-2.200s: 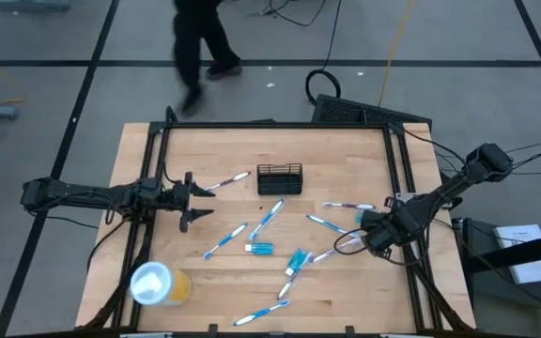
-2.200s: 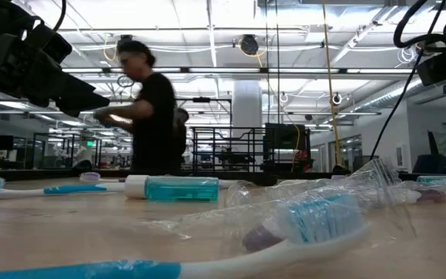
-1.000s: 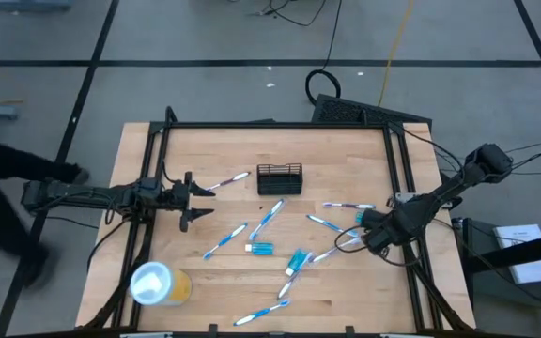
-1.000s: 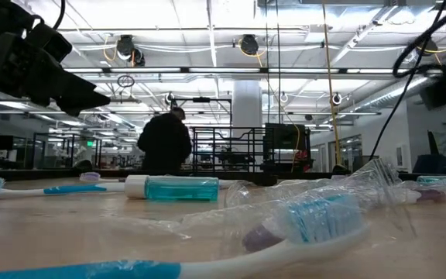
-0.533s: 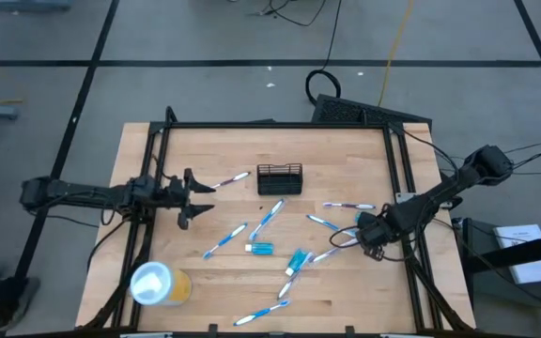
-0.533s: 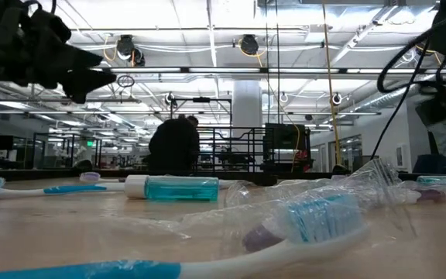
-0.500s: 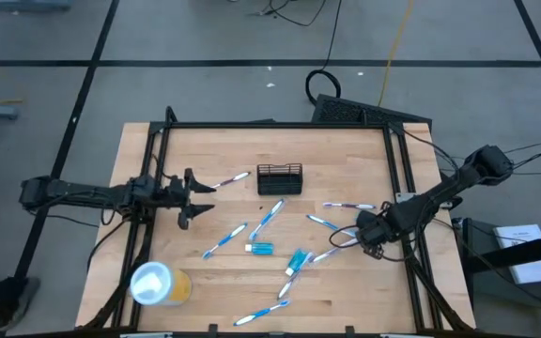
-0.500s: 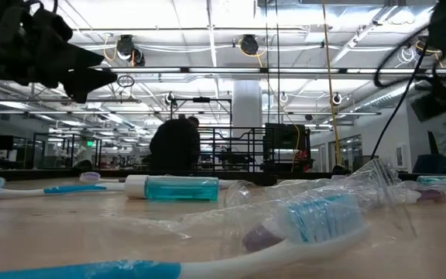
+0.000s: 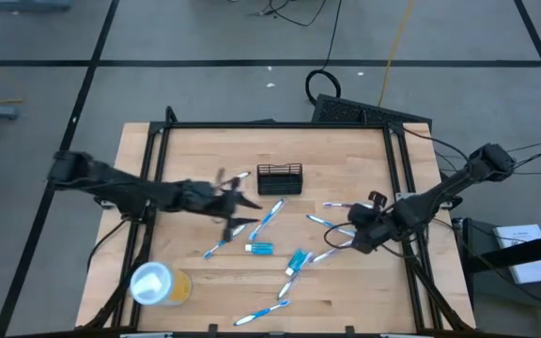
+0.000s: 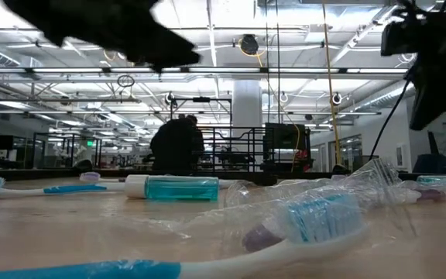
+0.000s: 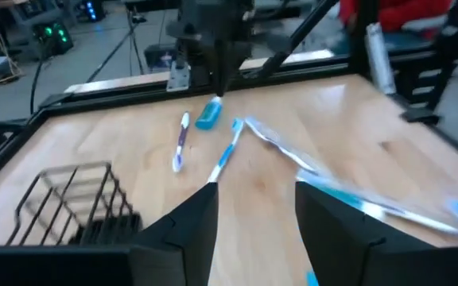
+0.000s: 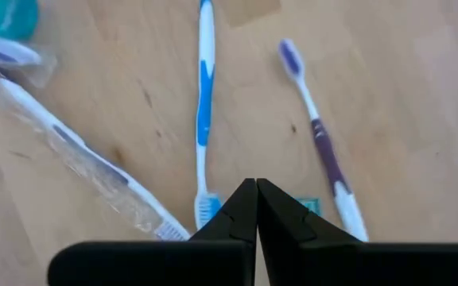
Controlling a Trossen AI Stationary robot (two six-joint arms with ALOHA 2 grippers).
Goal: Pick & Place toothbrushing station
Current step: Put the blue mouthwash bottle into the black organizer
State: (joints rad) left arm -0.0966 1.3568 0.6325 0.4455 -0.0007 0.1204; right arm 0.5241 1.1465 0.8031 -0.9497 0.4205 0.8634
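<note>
The toothbrushing station (image 9: 279,179), a small black wire-mesh holder, stands on its base on the wooden table at the far middle; it also shows in the left wrist view (image 11: 74,202). Several toothbrushes lie loose around it. My left gripper (image 9: 240,205) hangs over the table just left of the station, open (image 11: 257,210), with nothing between its fingers. My right gripper (image 9: 353,235) is at the right side, shut (image 12: 255,199), pointing steeply down over a blue toothbrush (image 12: 203,103) and a purple one (image 12: 318,147).
A yellow cup with a white lid (image 9: 158,283) stands near the front left corner. A small white-capped tube (image 9: 260,248) and plastic-wrapped brushes (image 9: 297,263) lie mid-table. A black frame (image 9: 275,125) rims the table. A person (image 10: 175,147) stands in the room behind.
My left gripper has swept quickly from the table's left edge toward the middle and risen, ending beside the station. My right gripper has lifted a little and tipped, closing fully. Nothing on the table has moved.
</note>
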